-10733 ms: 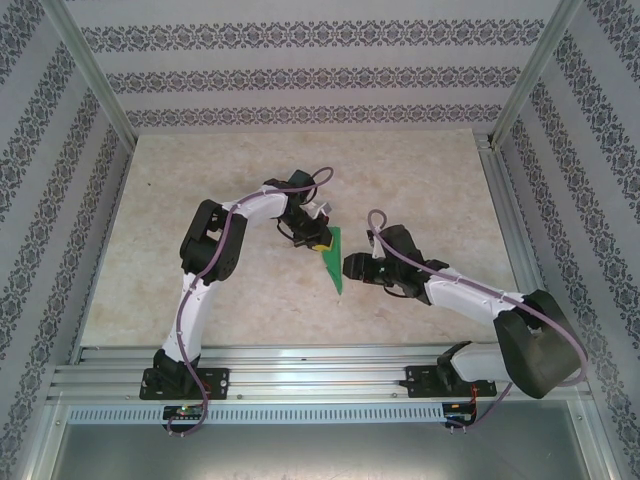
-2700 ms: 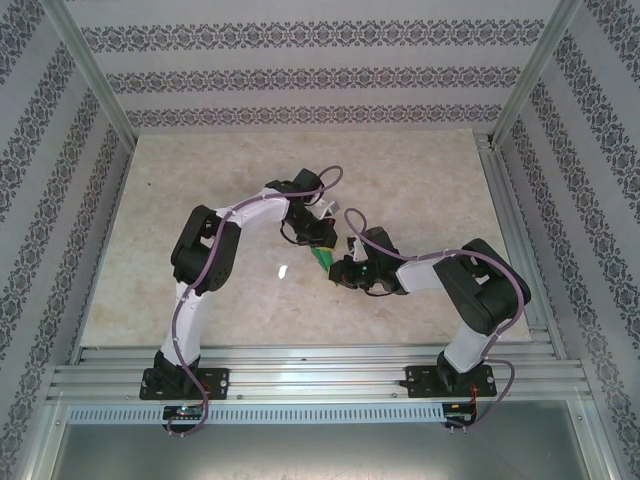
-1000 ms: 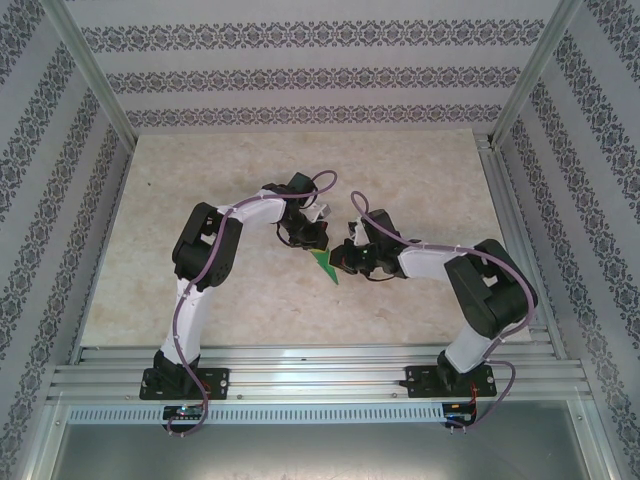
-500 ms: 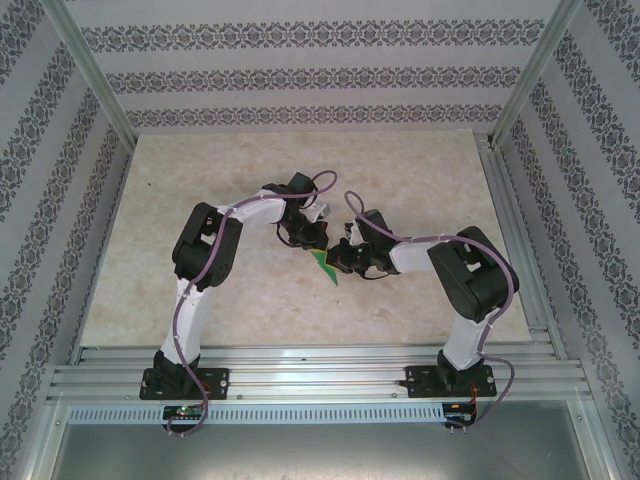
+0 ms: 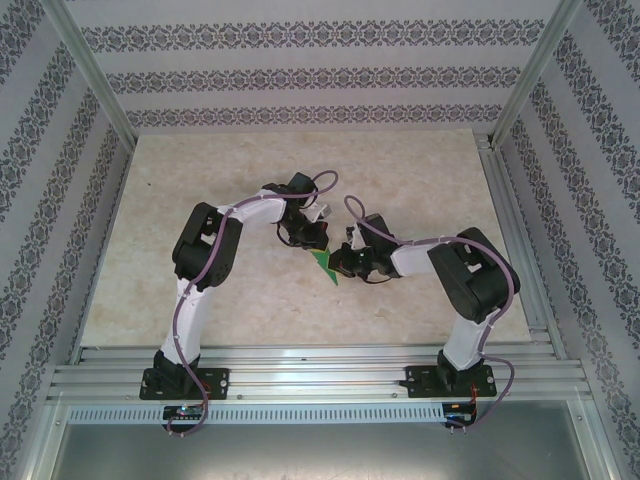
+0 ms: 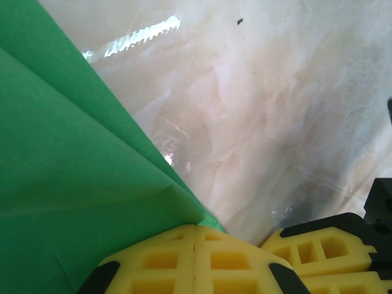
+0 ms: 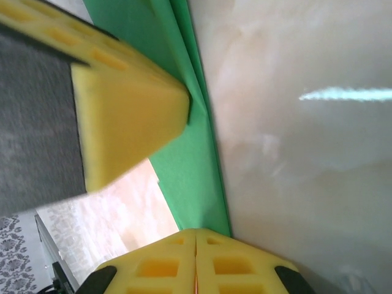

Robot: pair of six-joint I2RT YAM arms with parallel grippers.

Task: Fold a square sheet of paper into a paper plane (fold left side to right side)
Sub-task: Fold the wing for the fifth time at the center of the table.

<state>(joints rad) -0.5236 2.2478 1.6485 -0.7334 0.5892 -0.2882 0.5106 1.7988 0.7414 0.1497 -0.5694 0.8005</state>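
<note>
Paper (image 5: 323, 264): bright green and folded into a narrow pointed shape. It sits about midway between the table's left and right edges, a little nearer the near edge than the far one, and its tip points toward the near edge.
Paper, left wrist view (image 6: 73, 184): it spreads across the left of the picture in layered panels with straight creases, which run together just above the yellow pads.
Paper, right wrist view (image 7: 190, 177): a long green strip with a layered edge, running from the top of the picture down to the pads at the bottom.
Flat or lifted: cannot tell.
Left gripper (image 5: 316, 243): at the paper's far end. In its own camera (image 6: 195, 234) the pads are pressed together with no gap, pinching the paper where the creases meet.
Right gripper (image 5: 339, 263): at the paper's right side, just beside the left gripper. In its own camera (image 7: 196, 236) the pads meet along one seam and nip the strip's lower end.
Grippers together: close, with the paper between them. A right finger (image 6: 318, 248) shows in the left wrist view, and a left finger (image 7: 128, 104) lies against the paper in the right wrist view.
Table (image 5: 200, 180): pale marbled surface with glossy streaks of light.
Speck (image 6: 239, 21): a small dark mark on the table, well apart from the paper.
</note>
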